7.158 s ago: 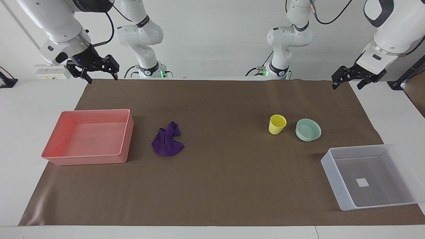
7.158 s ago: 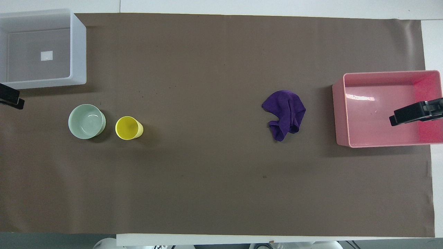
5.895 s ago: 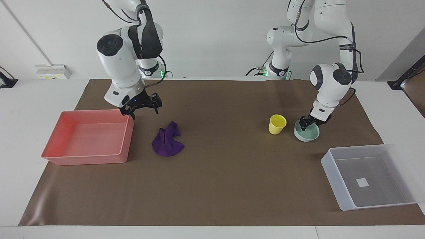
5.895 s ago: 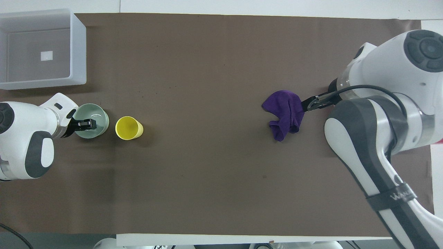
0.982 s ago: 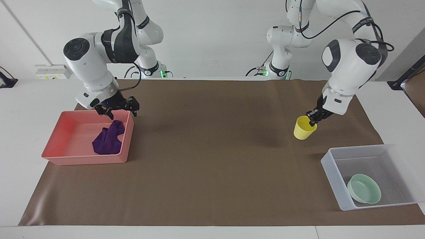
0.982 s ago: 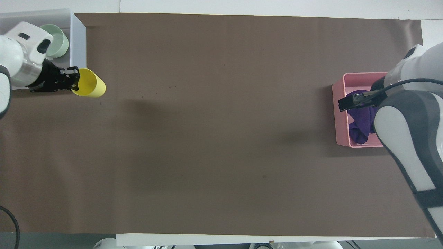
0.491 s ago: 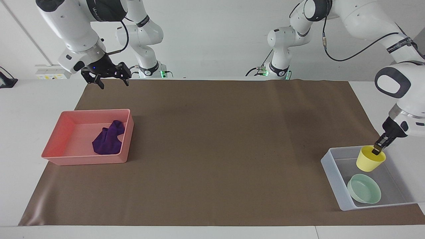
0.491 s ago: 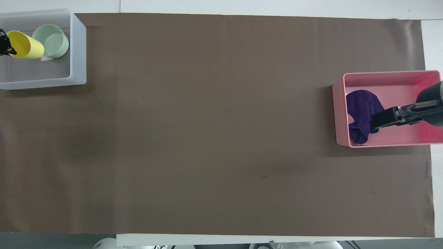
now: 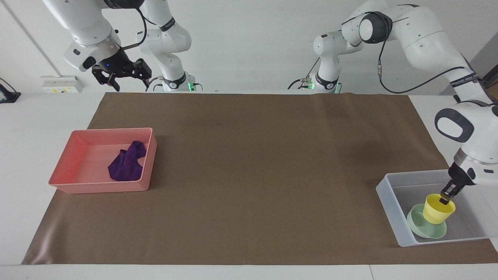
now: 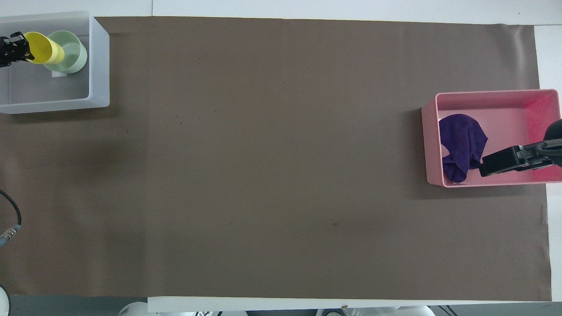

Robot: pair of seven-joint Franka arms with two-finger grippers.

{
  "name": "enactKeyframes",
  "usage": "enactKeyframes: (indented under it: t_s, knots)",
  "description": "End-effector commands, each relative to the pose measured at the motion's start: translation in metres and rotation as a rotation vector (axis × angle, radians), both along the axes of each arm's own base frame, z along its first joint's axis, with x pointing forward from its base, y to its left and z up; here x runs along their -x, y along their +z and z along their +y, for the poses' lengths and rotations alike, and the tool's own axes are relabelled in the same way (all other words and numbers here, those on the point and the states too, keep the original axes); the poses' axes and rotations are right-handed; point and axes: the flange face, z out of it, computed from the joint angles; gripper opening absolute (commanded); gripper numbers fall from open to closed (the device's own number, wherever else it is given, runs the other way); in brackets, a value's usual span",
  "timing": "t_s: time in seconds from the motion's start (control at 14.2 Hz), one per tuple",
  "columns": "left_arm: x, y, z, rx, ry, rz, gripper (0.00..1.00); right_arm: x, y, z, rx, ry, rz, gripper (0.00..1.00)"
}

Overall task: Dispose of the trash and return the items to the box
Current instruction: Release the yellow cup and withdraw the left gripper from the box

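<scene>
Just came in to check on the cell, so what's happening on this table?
The left gripper holds a small yellow plastic cup by its rim, setting it into the shallow mint-green bowl that lies inside the translucent grey plastic bin. The crumpled purple cloth lies in the pink rectangular tray. The right gripper waits raised and open, above the pink tray.

Brown mat carries pink tray and box.

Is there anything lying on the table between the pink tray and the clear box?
No. Between the pink tray and the clear box only the bare brown mat shows, plainest in the overhead view.
</scene>
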Motion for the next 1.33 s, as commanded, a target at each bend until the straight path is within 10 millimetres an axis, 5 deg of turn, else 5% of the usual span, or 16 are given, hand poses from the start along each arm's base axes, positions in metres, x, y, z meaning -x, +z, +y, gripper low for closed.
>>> enactKeyframes:
  t_s: [0.0,0.14,0.42,0.56,0.7,0.91,1.05,1.26]
  knots:
    - [0.000,0.000,-0.012,0.003,-0.030,-0.006,0.86,-0.002,0.000,-0.002,0.007,0.003,-0.004,0.99]
    - [0.002,0.000,-0.018,-0.005,-0.043,0.014,1.00,-0.005,0.000,-0.003,0.007,-0.001,-0.030,0.99]
    - [0.015,0.025,-0.023,-0.020,-0.067,0.054,1.00,-0.007,-0.001,-0.006,0.017,-0.005,-0.061,0.99]
    - [0.051,0.034,-0.045,-0.003,-0.098,0.117,1.00,-0.006,-0.004,-0.006,0.017,-0.004,-0.052,0.99]
    - [0.110,0.047,-0.058,-0.004,-0.171,0.204,1.00,-0.004,-0.004,-0.007,0.016,-0.004,-0.050,0.99]
    - [0.180,0.090,-0.088,0.025,-0.242,0.301,1.00,-0.004,-0.005,-0.007,0.017,-0.003,-0.050,0.99]
    - [0.200,0.128,-0.105,0.000,-0.286,0.350,1.00,-0.004,-0.005,-0.007,0.017,-0.004,-0.052,0.99]
    - [0.202,0.193,-0.127,-0.056,-0.370,0.396,1.00,-0.004,-0.005,-0.007,0.017,-0.004,-0.052,0.99]
